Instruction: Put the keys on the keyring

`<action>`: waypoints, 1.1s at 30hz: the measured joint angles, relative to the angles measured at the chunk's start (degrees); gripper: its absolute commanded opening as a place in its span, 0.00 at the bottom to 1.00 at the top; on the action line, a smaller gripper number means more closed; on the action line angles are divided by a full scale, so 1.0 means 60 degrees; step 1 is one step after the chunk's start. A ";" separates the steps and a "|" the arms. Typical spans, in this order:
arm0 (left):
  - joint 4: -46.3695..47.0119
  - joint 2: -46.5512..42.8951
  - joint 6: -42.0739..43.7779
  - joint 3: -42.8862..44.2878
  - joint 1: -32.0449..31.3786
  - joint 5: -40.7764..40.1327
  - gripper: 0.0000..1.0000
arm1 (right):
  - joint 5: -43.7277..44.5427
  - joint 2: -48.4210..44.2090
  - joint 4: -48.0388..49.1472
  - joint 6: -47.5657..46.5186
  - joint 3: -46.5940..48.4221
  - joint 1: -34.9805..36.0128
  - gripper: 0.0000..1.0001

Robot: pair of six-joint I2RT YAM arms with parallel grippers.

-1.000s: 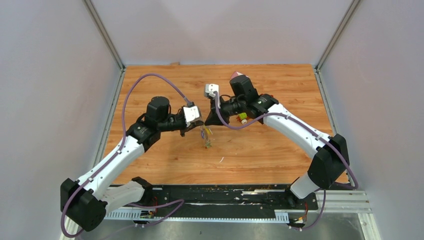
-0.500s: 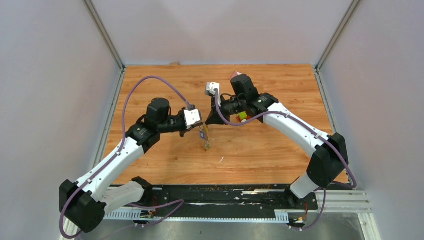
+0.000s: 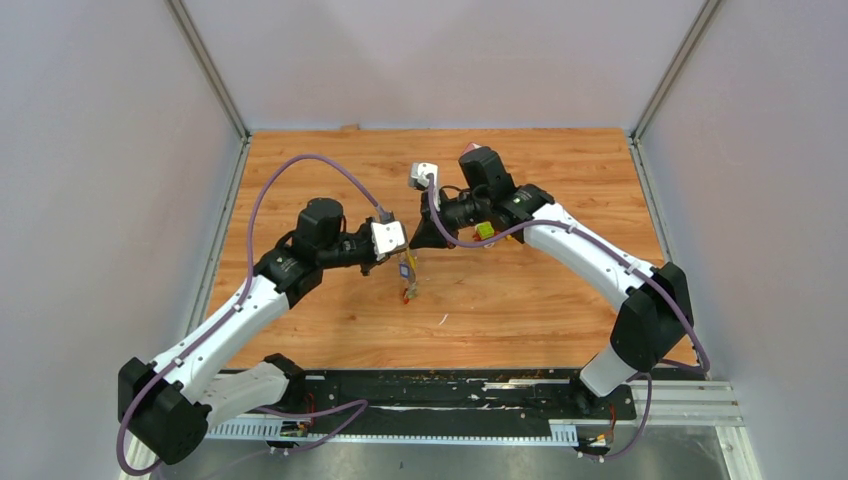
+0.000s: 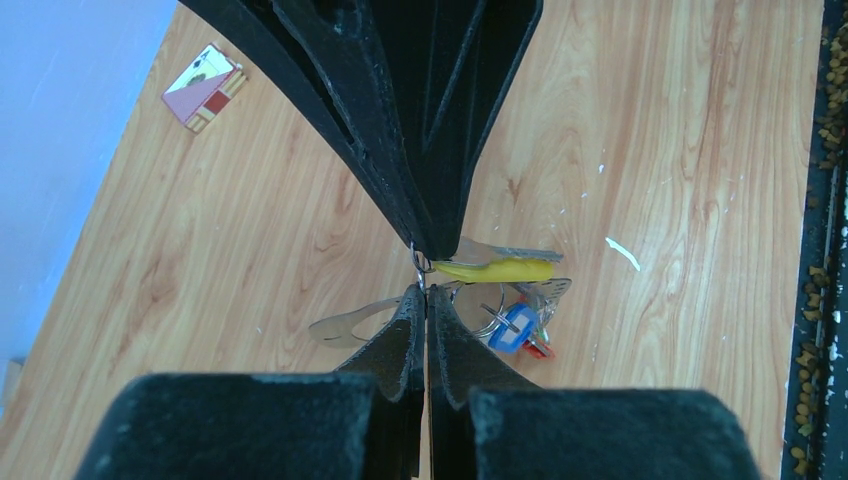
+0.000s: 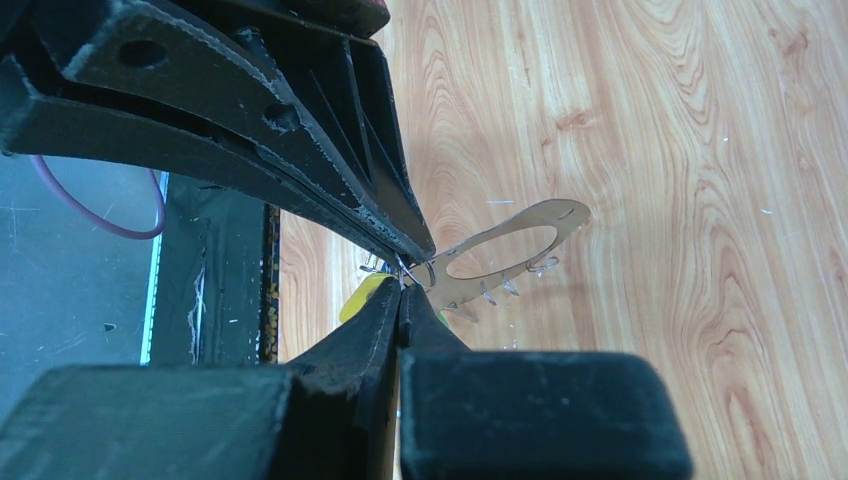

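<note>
My left gripper (image 3: 399, 257) and right gripper (image 3: 409, 248) meet tip to tip above the middle of the table, both shut. In the left wrist view my left gripper (image 4: 426, 292) pinches a thin wire ring (image 4: 420, 263), and the right fingers (image 4: 420, 150) come down onto the same spot. From there hang the keys (image 4: 545, 291) with a yellow tag (image 4: 497, 270), a blue tag (image 4: 510, 328) and a red-orange tag (image 4: 540, 349). In the right wrist view the grey keyring (image 5: 470, 287), bumpy along its edge, spreads out from my right gripper (image 5: 402, 286).
The green-yellow toy car (image 3: 484, 231) sits just in front of the right wrist. A red block (image 3: 478, 152) lies near the back of the table and shows as a red and white piece (image 4: 203, 87) in the left wrist view. A small white scrap (image 3: 441, 320) lies toward the front.
Both wrists have shifted slightly, the left one a little down, with the tips still together. The hanging bunch has swung a little and hangs slightly lower.
</note>
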 measured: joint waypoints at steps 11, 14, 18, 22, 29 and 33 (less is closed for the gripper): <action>-0.0098 0.0000 0.0066 -0.0004 -0.0022 -0.0171 0.00 | 0.0044 0.0135 -0.0007 0.0036 0.0000 -0.0022 0.00; -0.0098 -0.0033 0.0062 -0.0004 -0.0022 -0.0160 0.00 | 0.0025 0.0135 -0.0018 0.0033 0.0000 -0.0109 0.00; -0.0047 -0.0164 0.0062 -0.0015 -0.0022 0.0004 0.00 | -0.0095 0.0135 -0.0033 0.0029 0.0000 -0.0295 0.00; 0.0018 -0.0255 0.0076 -0.0055 -0.0026 0.0215 0.00 | -0.0251 0.0135 -0.0113 -0.0011 0.0000 -0.0313 0.00; 0.0022 -0.0259 0.0244 -0.0055 -0.0026 0.0641 0.00 | -0.0477 0.0135 -0.0364 -0.0091 0.0000 -0.0346 0.09; 0.0025 -0.0259 0.0412 -0.0055 -0.0026 0.0947 0.00 | -0.0590 0.0135 -0.0528 -0.0372 0.0000 -0.0379 0.23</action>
